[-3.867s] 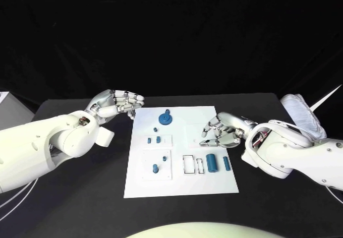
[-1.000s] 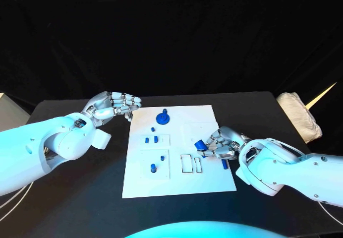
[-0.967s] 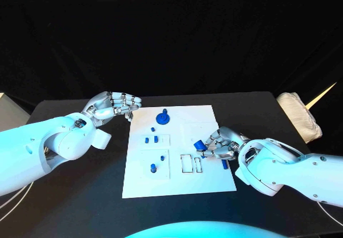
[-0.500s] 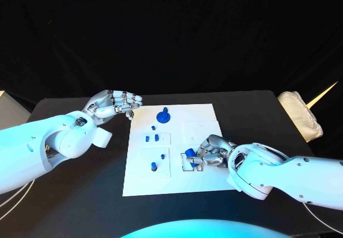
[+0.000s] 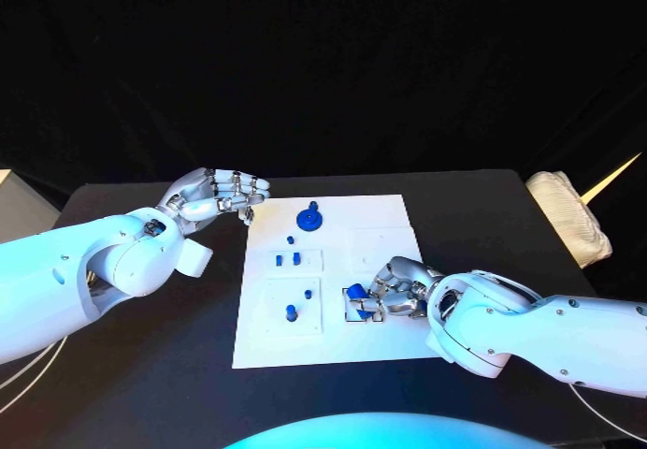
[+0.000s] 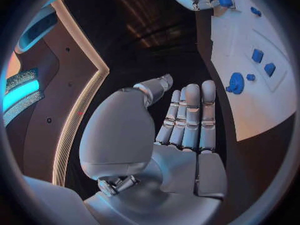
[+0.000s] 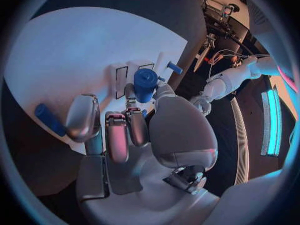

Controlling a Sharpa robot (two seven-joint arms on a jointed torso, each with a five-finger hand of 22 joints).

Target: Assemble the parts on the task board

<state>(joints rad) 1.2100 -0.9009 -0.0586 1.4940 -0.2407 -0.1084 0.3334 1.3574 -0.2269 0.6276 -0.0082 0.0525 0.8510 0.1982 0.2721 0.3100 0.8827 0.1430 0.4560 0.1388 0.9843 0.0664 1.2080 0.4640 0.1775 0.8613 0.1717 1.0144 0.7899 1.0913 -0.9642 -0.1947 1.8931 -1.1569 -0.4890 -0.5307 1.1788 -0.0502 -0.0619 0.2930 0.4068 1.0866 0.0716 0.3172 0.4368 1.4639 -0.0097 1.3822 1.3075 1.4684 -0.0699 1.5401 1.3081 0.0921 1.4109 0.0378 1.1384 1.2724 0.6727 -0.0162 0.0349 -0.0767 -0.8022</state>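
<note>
One blue peg [image 5: 356,292] sits pinched in the right hand [image 5: 388,291], held just over the two rectangular slots [image 5: 362,309] near the board's near-right part. In the right wrist view the peg [image 7: 145,84] stands up between thumb and fingers, its end toward the slots [image 7: 133,74]. That pose suggests the hand is lining the peg up for insertion, gripping it high so the lower end stays free to enter. Whether the peg already touches the board cannot be told.

The left hand [image 5: 216,195] hangs off the board's far-left corner, over the table, fingers nearly straight with nothing in them; in its own wrist view the fingers [image 6: 190,117] lie side by side and stretched out clear of the palm. It looks parked there, out of the way of the right arm's work.

The board [image 5: 337,346] lies flat in the middle of the table [image 5: 149,374], long side running away from the robot. On it a round knob [image 5: 309,222] stands near the far edge, two small blocks [image 5: 286,260] sit in a raised rectangle below it with a smaller piece just outside it, and two short pegs [image 5: 293,313] stand in the next square nearer the robot. Another loose blue rod [image 7: 49,119] lies on the board beside the right hand, presumably waiting its turn.

A white folded cloth [image 5: 573,220] rests at the table's right edge. Behind everything the room is black.
</note>
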